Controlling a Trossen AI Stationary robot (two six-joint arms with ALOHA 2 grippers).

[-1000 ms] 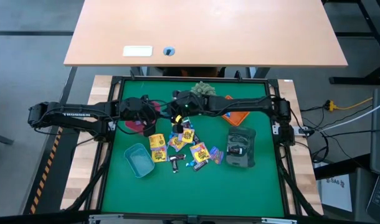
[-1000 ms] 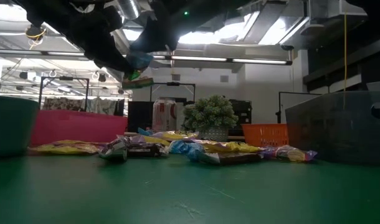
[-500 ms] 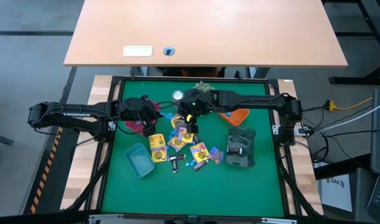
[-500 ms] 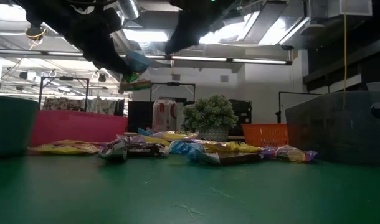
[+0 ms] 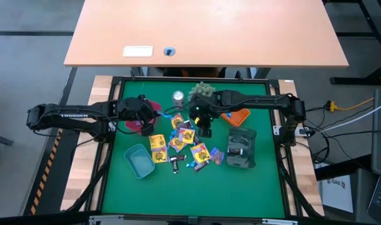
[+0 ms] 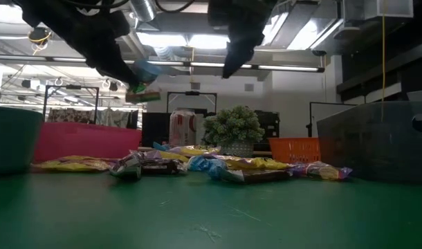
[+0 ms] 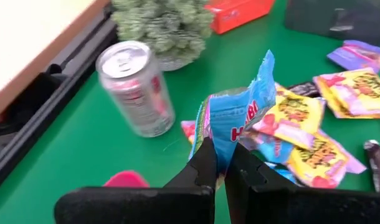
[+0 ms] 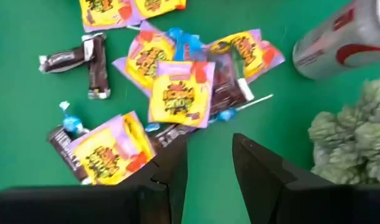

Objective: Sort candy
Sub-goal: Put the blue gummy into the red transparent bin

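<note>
The candy [image 5: 181,147] lies in a loose heap mid-way across the green surface [image 5: 197,187], yellow packets flat and dark bars pointing various ways. Above its far edge hangs the right gripper [image 5: 204,131], fingers parted and empty. The left gripper [image 7: 218,163] pinches a blue packet [image 7: 240,121], long axis upright, above the surface near the silver can [image 7: 135,87].
</note>
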